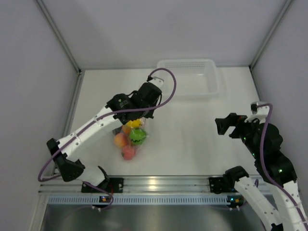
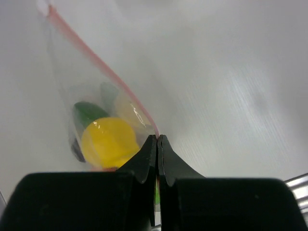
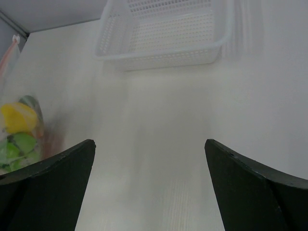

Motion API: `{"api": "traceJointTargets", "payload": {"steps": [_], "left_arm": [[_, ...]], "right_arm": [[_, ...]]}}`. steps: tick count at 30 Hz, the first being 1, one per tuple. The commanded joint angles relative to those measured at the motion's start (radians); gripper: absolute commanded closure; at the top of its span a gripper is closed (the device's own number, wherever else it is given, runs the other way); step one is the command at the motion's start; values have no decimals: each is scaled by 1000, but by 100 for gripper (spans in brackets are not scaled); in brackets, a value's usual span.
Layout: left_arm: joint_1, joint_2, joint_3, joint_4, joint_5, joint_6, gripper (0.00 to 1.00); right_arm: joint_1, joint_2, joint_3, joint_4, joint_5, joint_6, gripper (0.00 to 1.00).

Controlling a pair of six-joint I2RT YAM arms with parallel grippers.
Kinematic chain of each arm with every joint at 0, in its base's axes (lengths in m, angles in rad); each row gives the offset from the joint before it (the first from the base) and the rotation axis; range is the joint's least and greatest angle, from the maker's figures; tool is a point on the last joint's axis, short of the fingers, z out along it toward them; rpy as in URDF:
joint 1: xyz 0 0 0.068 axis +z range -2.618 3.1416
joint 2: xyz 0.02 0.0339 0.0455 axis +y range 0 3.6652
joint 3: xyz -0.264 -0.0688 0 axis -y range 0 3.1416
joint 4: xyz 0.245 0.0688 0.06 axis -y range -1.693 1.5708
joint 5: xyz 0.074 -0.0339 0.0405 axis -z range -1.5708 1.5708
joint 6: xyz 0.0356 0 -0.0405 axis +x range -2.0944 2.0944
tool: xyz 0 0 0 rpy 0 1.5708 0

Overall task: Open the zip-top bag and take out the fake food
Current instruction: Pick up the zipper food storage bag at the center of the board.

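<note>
The zip-top bag (image 1: 143, 130) lies left of the table's middle, clear, with a pink-red zip strip (image 2: 96, 60) along its edge. Inside it sits the fake food (image 1: 130, 138): yellow, green, orange and pink-red fruits. My left gripper (image 1: 141, 117) is at the bag's far end. In the left wrist view that gripper (image 2: 158, 137) is shut on the zip strip's end, with a yellow fruit (image 2: 108, 142) and a green one (image 2: 86, 113) just left of the fingers. My right gripper (image 1: 230, 126) hovers well to the right, open with nothing in it (image 3: 149, 144). The right wrist view catches the bag (image 3: 9, 96) at its left edge.
A translucent white perforated tray (image 1: 214, 79) stands at the back of the table, right of centre, and fills the top of the right wrist view (image 3: 163, 60). Grey walls close in the table on three sides. A metal rail (image 1: 159, 183) runs along the near edge.
</note>
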Motion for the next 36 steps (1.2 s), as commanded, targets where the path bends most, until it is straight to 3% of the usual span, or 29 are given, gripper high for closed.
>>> {"api": "traceJointTargets", "payload": {"steps": [1, 11, 17, 20, 25, 30, 36], "left_arm": [[13, -11, 112, 23, 208, 162, 100], [42, -34, 218, 20, 497, 361, 100], [44, -128, 180, 20, 529, 411, 100], [44, -177, 157, 20, 508, 415, 100], [44, -266, 149, 20, 647, 457, 100], [42, -284, 134, 20, 701, 467, 100], [42, -277, 134, 23, 819, 484, 100]], "right_arm": [[15, -15, -24, 174, -109, -46, 1], [15, -47, -62, 209, -380, -123, 1], [17, -65, -102, 278, -603, -135, 1], [14, -68, -141, 348, -693, -112, 1], [14, -88, -239, 568, -817, -54, 1], [15, -107, -265, 678, -853, -83, 1], [15, -104, -314, 804, -946, -120, 12]]}}
